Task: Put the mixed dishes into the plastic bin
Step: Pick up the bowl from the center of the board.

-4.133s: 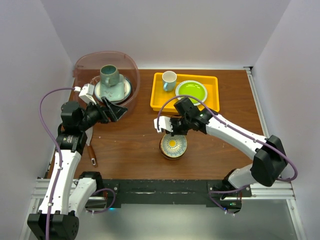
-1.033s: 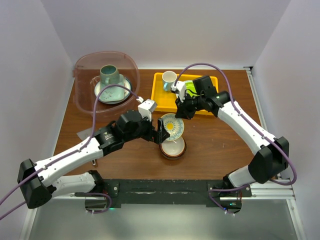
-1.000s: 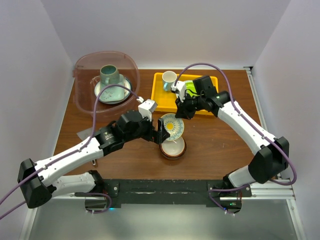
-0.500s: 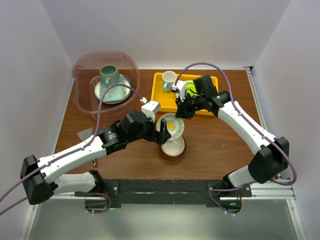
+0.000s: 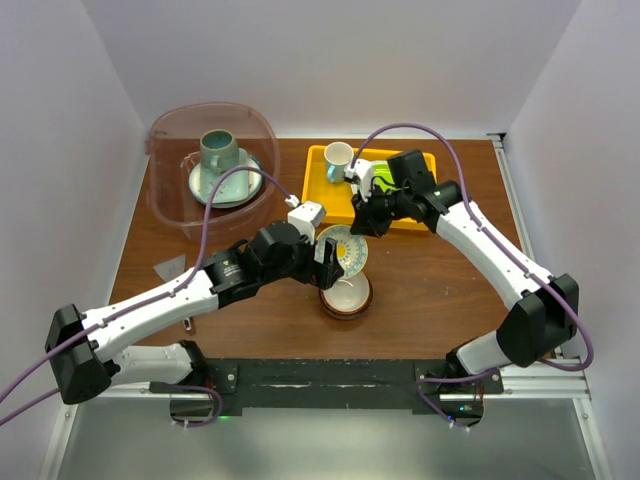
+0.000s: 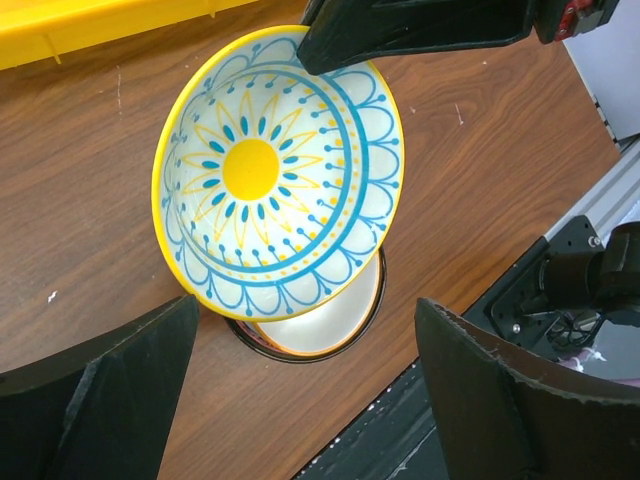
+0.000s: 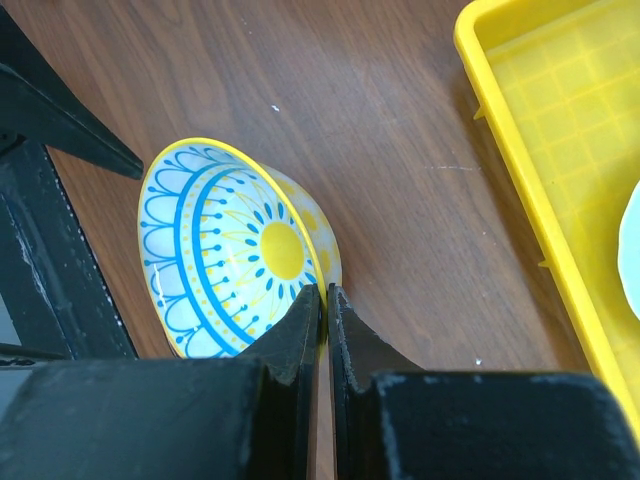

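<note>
I have the right gripper clenched on the rim of the patterned bowl, its two black fingers pinching the yellow edge between them. The bowl hangs tilted, its blue-and-yellow inside turned towards the left arm, over the middle of the table. Just below it a second bowl sits upright on the wood. The left gripper is released, its fingers spread wide to either side of the lifted bowl. The wrist view shows a little gap on the right side, and on the left I cannot tell whether it touches. The plastic bin stands at the far left corner, well apart from the bowl, with the teal mug on plates inside it. The yellow tray lies just to the far side of the bowl, a white cup in it.
</note>
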`<state>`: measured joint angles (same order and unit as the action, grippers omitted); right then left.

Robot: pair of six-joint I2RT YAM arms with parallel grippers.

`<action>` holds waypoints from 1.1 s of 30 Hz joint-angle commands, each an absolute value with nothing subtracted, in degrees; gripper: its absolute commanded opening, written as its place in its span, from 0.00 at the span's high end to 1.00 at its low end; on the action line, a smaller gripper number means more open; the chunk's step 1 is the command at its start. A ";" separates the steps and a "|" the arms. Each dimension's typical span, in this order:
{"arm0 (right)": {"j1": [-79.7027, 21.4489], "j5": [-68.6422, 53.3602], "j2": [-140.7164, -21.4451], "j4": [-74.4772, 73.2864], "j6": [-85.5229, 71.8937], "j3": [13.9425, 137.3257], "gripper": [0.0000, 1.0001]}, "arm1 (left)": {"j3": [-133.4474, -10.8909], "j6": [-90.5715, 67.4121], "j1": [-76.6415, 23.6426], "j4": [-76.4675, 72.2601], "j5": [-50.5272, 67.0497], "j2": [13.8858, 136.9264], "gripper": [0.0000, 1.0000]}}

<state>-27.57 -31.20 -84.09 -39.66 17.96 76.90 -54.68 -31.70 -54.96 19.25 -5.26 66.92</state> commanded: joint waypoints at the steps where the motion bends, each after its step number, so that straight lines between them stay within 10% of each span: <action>1: -27.16 -34.45 -83.50 -37.09 16.17 79.89 1.00 | -57.83 -31.81 -55.37 20.12 -9.83 67.68 0.09; 11: -26.89 -37.17 -83.41 -37.35 16.35 79.89 1.00 | -57.48 -32.60 -55.37 19.25 -15.91 66.00 0.17; 29: -26.63 -44.29 -81.83 -37.88 16.52 79.63 1.00 | -59.68 -35.94 -54.84 19.86 -20.30 72.25 0.98; 33: -26.63 -45.52 -81.39 -38.32 17.57 79.37 1.00 | -59.15 -36.56 -54.76 19.95 -21.79 70.05 1.00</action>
<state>-26.22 -39.13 -84.01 -40.71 17.56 76.90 -57.23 -35.92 -54.13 21.58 -20.73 72.60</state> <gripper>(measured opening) 0.051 0.056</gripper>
